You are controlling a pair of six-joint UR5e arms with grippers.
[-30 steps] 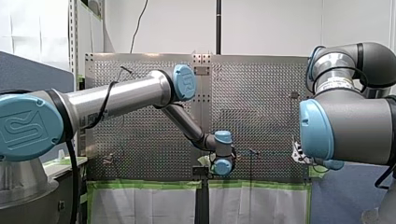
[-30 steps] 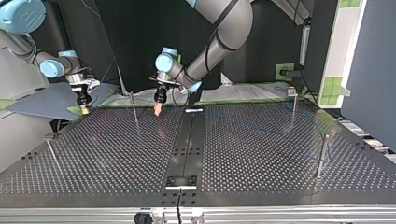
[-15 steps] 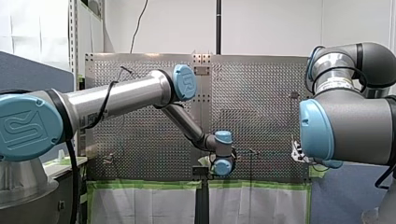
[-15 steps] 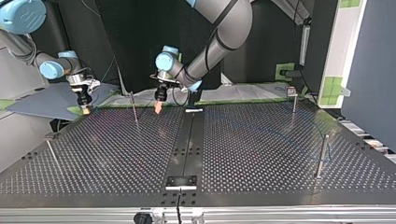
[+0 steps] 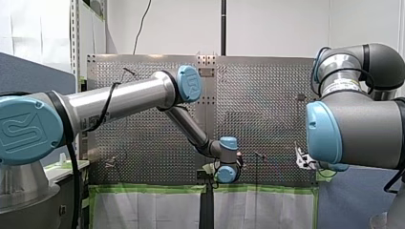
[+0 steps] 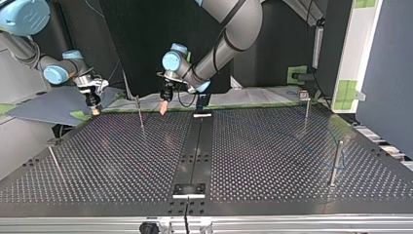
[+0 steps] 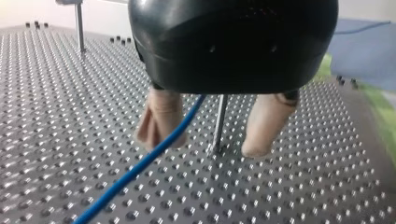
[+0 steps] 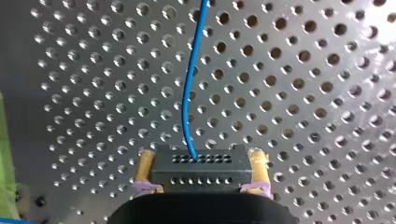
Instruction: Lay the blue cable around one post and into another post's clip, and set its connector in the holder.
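Now our right gripper (image 8: 201,156) is clamped on the black connector (image 8: 196,170), its yellow pads (image 8: 145,165) pressed against the block's two ends, over the perforated table (image 8: 303,93). The blue cable (image 8: 188,93) leaves the connector's front face and runs straight ahead of the fingers over the holes. In the top view this gripper hangs by the table's far edge, at the view's left. Our left gripper (image 7: 207,147) has its beige pads (image 7: 264,121) apart. The cable comes out from under its black body, crosses in front of one pad and trails away across the table; whether it touches that pad we cannot tell. A thin metal post (image 7: 219,119) stands ahead, seen between the two pads. In the top view this gripper hangs near the far edge, just beside that post.
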